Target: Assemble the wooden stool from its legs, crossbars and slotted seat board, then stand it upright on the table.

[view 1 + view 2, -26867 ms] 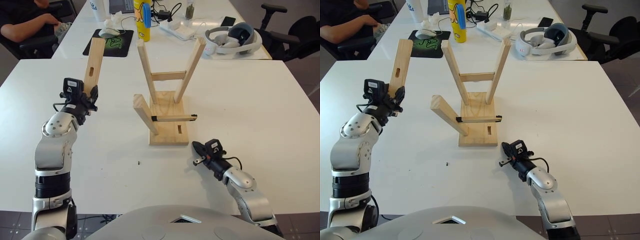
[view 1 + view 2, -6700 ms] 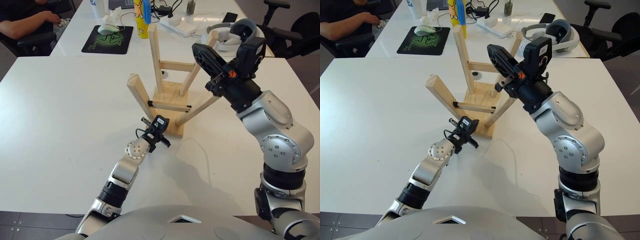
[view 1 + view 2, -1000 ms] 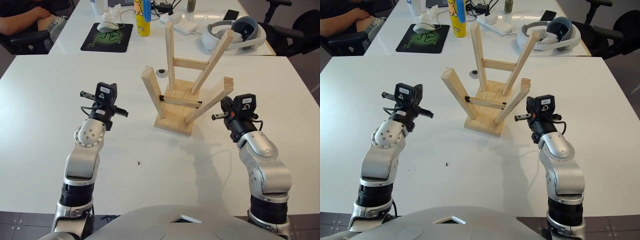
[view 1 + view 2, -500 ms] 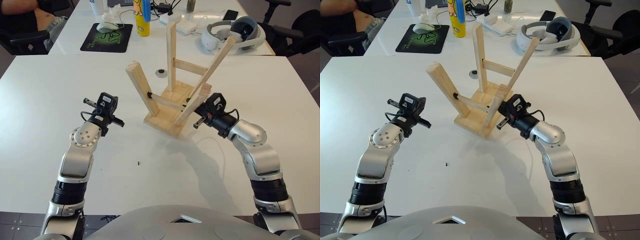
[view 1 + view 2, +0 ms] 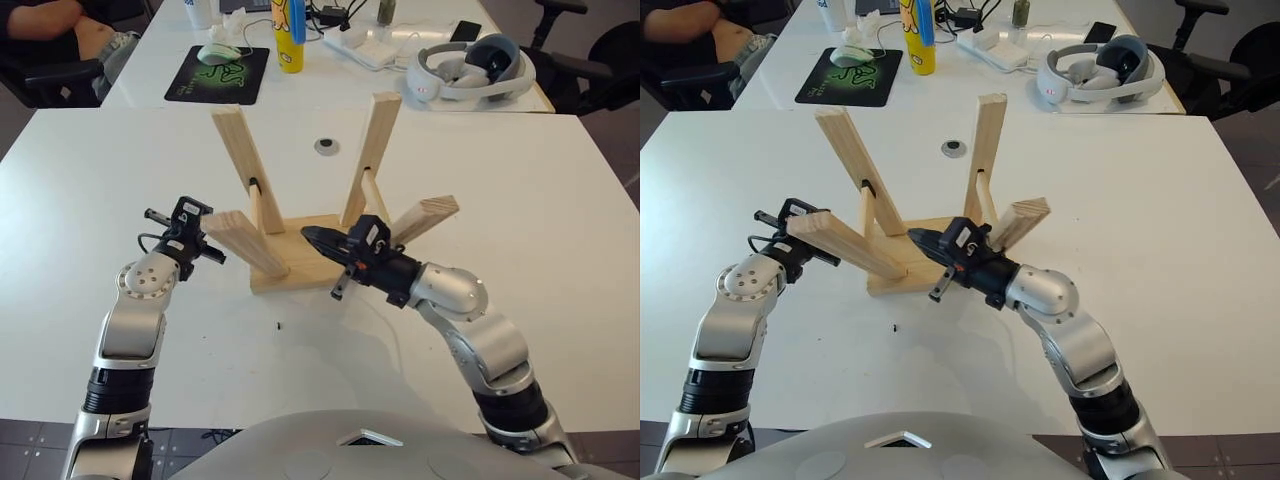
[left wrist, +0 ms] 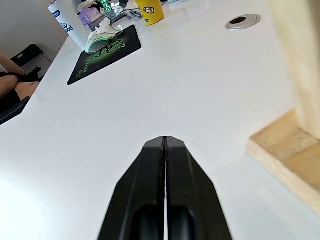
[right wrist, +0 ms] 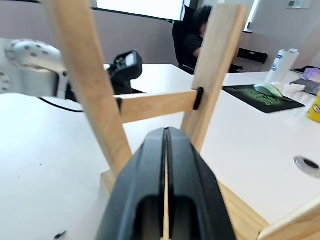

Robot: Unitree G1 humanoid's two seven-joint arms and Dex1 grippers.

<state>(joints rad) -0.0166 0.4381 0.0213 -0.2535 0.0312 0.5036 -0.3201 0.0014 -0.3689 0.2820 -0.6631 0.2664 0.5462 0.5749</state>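
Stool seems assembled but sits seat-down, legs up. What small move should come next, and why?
Probably open the left gripper and take the leg beside it. The stool stands on its seat board, legs up, and both this gripper and the right gripper are shut on nothing; tipping it upright likely needs a hold first.

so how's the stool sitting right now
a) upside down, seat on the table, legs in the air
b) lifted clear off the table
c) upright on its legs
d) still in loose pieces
a: the seat board is down on the table and the legs stick up from it, joined by crossbars.
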